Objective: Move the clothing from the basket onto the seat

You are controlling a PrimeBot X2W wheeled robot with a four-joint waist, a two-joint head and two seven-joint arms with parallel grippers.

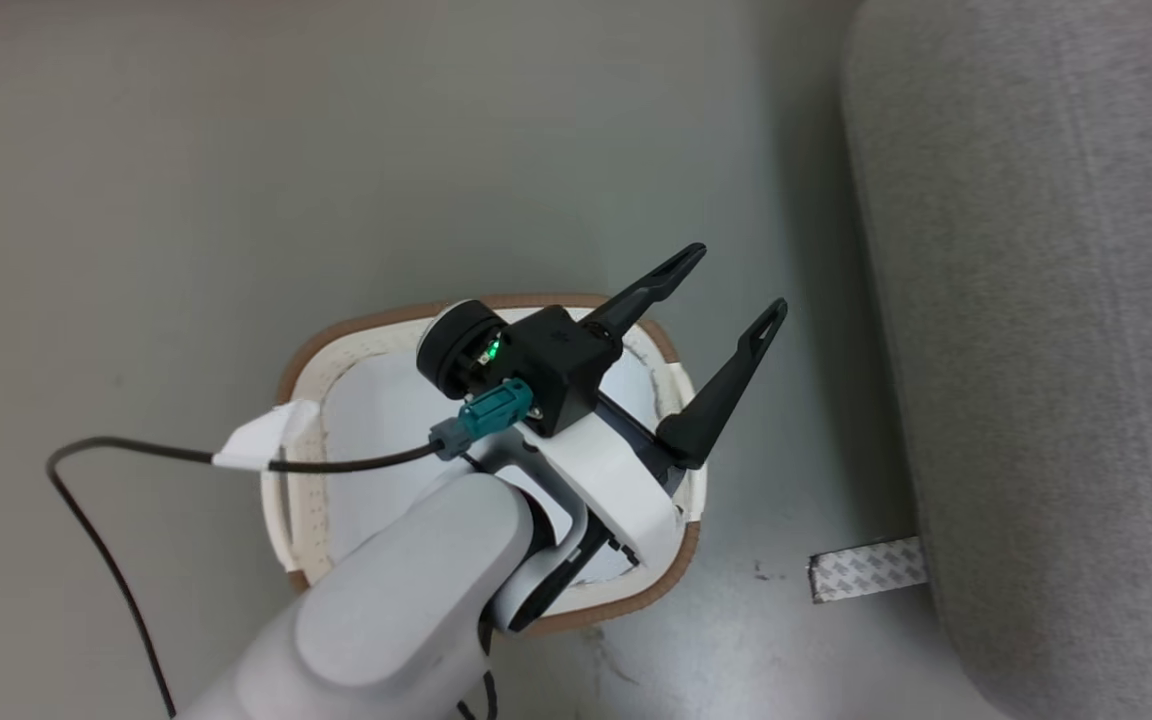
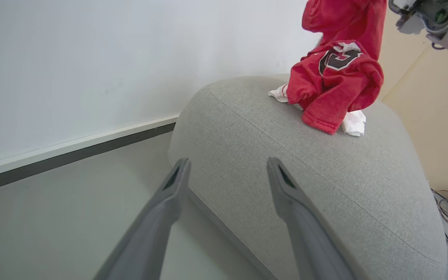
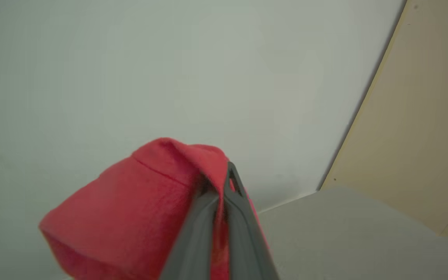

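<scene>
Could slip off the seat's [image 2: 305,175] rounded far end if let go now: only lower folds of the red jersey [image 2: 336,77] touching the seat top, the rest hanging above. Right tool [image 3: 228,171] raised over the seat, clenched on that fabric. Left tool [image 1: 736,280] spread wide, grasping nothing, above the basket [image 1: 676,570] beside the seat, fingers aimed seatward.

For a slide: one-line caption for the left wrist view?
Open left end effector faces the grey seat, red jersey draped down onto its top.
</scene>
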